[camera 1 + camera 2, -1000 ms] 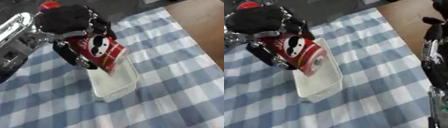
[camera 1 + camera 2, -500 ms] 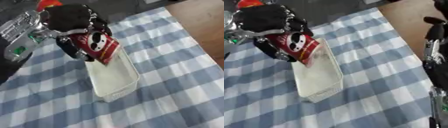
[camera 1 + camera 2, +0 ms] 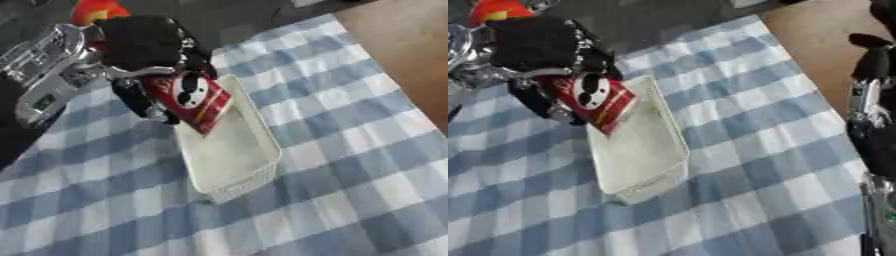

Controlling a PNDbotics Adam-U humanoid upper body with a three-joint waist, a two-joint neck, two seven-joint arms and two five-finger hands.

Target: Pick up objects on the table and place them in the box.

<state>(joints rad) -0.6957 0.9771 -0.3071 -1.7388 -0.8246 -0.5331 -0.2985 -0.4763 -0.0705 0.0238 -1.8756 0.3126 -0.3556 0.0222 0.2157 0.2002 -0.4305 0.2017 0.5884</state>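
Where the blue-and-white checked tablecloth [image 3: 350,115] covers the table, a shallow white rectangular plastic box [image 3: 229,150] lies with its long side running away from the robot. The robot's black left hand [image 3: 144,45] is positioned over the far end of that box. Its fingers are curled round a red cylindrical can with a black-and-white face printed on it [image 3: 192,100], and the thumb and fingers grip the can around its middle. The can hangs tilted, its lower end pointing down into the box's far end; whether the can's end touches the box floor cannot be told. A silver forearm section [image 3: 39,75] extends from the hand toward the left edge. Something red and yellow shows beyond the hand; its form is unclear. The right arm [image 3: 872,100], black with silver joints, stands along the right edge of the right eye view, well apart from the box. Its hand's finger posture cannot be told. Bare brown surface [image 3: 402,45] shows beyond the cloth's right border.
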